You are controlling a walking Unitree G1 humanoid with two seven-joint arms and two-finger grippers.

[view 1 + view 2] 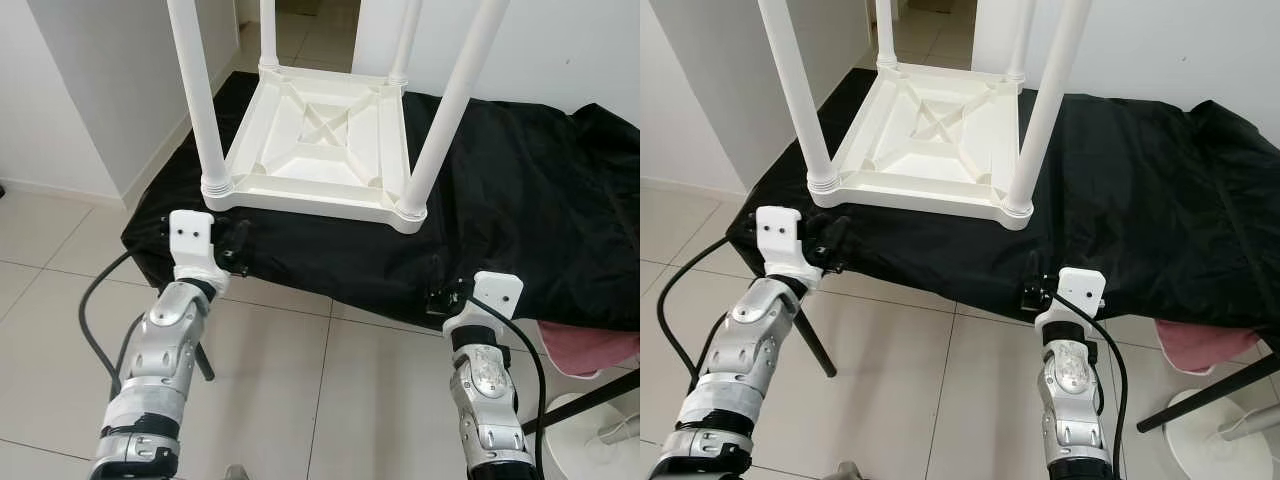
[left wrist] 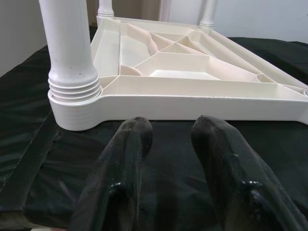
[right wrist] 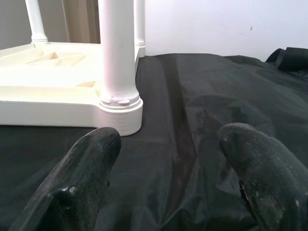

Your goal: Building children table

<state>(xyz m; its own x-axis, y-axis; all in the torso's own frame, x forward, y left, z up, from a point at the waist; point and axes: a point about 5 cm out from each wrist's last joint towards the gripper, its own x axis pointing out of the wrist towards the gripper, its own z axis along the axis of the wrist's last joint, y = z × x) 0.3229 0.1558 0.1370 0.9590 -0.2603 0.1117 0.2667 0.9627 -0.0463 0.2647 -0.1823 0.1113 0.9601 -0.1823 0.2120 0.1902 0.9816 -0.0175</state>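
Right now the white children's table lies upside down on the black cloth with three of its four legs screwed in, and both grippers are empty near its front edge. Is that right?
Not quite: all four legs are in, one at each corner, as the left eye view shows. The rest holds: the table lies upside down on the black cloth, and the left gripper and right gripper are open and empty by its front edge.

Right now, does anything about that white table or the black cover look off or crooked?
Nothing looks damaged. The white table lies upside down on the black cover, all four legs fitted and pointing up, as assembly would need. The cover is rumpled at its far right. Both end effectors, left and right, hover open, touching nothing.
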